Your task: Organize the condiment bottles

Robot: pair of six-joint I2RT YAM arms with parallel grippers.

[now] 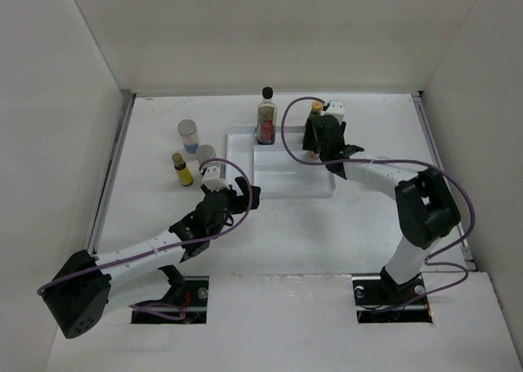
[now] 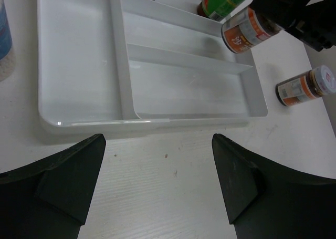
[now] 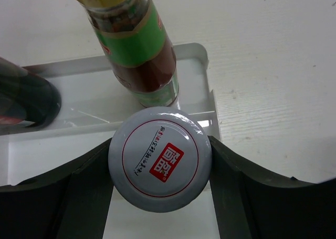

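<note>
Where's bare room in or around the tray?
Free: in the tray, the long compartment and the near cross compartment; also table along the tray's near side. Crowded: the far end, where tall bottle, sauce bottle and the jar in the right gripper bunch; grey-lidded jars and tiny yellow bottle flank the left side.

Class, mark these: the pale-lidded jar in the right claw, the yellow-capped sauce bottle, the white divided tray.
pale-lidded jar (image 3: 160, 165), right wrist view, lid centre.
yellow-capped sauce bottle (image 3: 137, 43), right wrist view, green label.
white divided tray (image 2: 73, 65), left wrist view, left compartment floor.
</note>
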